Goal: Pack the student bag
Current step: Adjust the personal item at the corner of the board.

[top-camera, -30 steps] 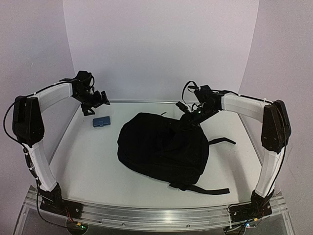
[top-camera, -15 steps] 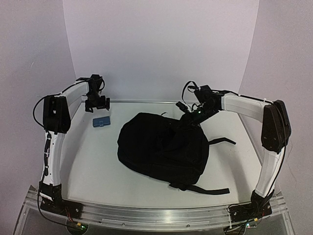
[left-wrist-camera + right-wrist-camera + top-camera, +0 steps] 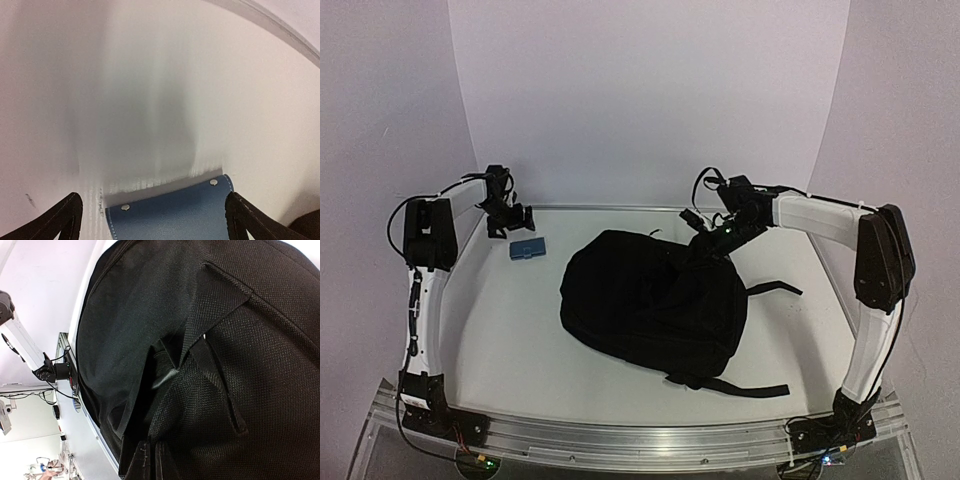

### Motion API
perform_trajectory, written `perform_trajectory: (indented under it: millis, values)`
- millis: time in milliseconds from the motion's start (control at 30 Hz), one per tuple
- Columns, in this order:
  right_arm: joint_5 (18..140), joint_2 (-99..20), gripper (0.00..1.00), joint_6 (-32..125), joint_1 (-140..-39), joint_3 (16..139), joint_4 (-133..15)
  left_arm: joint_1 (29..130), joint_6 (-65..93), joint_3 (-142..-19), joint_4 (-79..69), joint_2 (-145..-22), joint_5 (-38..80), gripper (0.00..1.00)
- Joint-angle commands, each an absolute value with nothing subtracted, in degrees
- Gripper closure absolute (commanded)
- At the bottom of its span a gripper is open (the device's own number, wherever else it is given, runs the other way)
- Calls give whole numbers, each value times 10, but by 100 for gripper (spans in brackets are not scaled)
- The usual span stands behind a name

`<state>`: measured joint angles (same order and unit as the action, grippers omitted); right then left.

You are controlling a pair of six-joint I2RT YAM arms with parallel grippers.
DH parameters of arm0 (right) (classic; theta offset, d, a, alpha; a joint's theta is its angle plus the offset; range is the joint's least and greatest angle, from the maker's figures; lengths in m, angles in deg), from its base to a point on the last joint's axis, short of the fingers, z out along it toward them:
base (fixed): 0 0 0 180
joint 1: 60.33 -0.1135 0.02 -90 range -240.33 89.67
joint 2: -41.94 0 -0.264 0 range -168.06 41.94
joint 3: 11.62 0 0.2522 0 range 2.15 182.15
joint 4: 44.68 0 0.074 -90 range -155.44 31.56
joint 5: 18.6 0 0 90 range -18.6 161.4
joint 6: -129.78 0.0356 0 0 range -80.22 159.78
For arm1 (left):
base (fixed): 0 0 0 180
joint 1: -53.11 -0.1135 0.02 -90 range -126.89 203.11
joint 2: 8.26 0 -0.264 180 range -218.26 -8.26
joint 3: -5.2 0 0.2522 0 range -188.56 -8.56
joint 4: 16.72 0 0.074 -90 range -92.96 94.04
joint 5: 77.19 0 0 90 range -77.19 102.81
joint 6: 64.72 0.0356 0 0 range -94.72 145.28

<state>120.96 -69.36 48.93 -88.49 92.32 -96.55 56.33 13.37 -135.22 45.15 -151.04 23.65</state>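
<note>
Student bag [image 3: 650, 305] lies flat near the middle of the white table [image 3: 500, 340], with its straps trailing toward the right and near edges. The right gripper [image 3: 702, 248] meets the bag at its far upper edge. In the right wrist view its jaws are clenched [image 3: 147, 460], apparently on a fold of the black fabric, and a dark gap with a pale glint of lining shows just beyond the fold.

The step in hand is judged to be picking up the blue case [image 3: 528, 248], which lies on the table to the far left of the bag, well apart from it. The left gripper [image 3: 510, 222] hovers over this case with its jaws fully released. In the left wrist view the fingertips straddle the case's riveted end [image 3: 170, 215].

Procedure:
1. Lower the left gripper straight down until both fingers pass the case's edges.
2. Centre the case between the jaws before closing; it is thin, so grip low and close to the table.
3. Hold the right-hand pinch raised so that the opening stays accessible.

The left arm is folded high, with its wrist pitched steeply down. The right arm reaches inward, its forearm level and its wrist angled down to the bag.
</note>
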Motion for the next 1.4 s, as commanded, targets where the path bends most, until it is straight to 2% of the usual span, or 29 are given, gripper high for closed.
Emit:
perform_trajectory:
  millis: [0, 167, 367, 600, 700, 800, 1000, 1367]
  values:
    - [1211, -685, 100, 480, -889, 921, -976, 572, 140, -1298, 422, -1485, 305, 1]
    - [1211, -686, 100, 479, -889, 929, -977, 572, 133, -1229, 425, -1445, 384, 7]
    - [1211, -681, 100, 478, -889, 928, -977, 580, 117, -1071, 393, -1327, 424, 16]
    - [1215, -685, 100, 478, -889, 932, -976, 624, 135, -971, 398, -1223, 461, 17]
    - [1216, -685, 100, 477, -889, 934, -976, 628, 128, -961, 384, -1187, 407, 9]
    - [1217, -684, 100, 477, -890, 934, -976, 628, 167, -1000, 400, -1187, 340, 1]
    - [1210, -678, 100, 475, -890, 929, -976, 628, 232, -1134, 434, -1264, 238, 0]
    - [1195, -660, 100, 466, -890, 917, -976, 616, 171, -1295, 420, -1436, 265, 0]
